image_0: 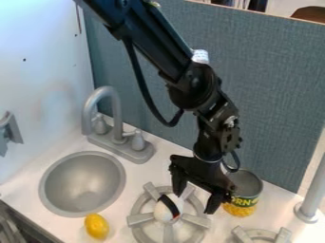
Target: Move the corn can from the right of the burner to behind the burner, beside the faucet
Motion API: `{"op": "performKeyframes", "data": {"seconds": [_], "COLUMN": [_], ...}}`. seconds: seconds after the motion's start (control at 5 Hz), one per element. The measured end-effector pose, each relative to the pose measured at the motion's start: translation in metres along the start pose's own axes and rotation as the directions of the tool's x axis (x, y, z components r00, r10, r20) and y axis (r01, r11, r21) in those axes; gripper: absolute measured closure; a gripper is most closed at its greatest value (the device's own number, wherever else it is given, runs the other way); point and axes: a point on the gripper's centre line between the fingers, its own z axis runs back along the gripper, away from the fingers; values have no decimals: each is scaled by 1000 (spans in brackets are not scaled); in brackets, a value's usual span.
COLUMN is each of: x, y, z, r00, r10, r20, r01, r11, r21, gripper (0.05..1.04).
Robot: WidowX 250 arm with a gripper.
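Observation:
Over the far right edge of the first stove burner hangs the black gripper [195, 204], its two fingers spread apart with nothing between them. A white round object with a black band and a thin red stripe [168, 208] rests on the grey burner [134, 219], just below and beside the left finger. Close to the right finger stands a corn can [244, 192] with a grey upper part and a yellow lower part, upright on the counter behind the burner. A yellow lemon [97, 226] lies on the counter between the sink and the burner.
The round grey sink [82, 182] is at the left, with a grey faucet [117, 128] behind it. Part of a second burner [260, 234] shows at the lower right, near a grey post [311, 199]. A blue-grey panel [273, 104] rises behind the counter.

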Motion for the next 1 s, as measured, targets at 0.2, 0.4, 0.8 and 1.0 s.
{"op": "performKeyframes", "data": {"seconds": [0.2, 0.4, 0.8, 1.0], "x": [-7, -2, 12, 34], "y": [1, -11, -41, -54], "z": [-11, -7, 5, 13], "r00": [999, 1000, 998, 995], "r10": [-3, -24, -42, -64], "r20": [-35, -17, 43, 72], "r01": [3, 24, 45, 72], "r11": [1000, 1000, 997, 991], "r21": [9, -9, -70, -115], "gripper": [83, 83, 83, 83]}}
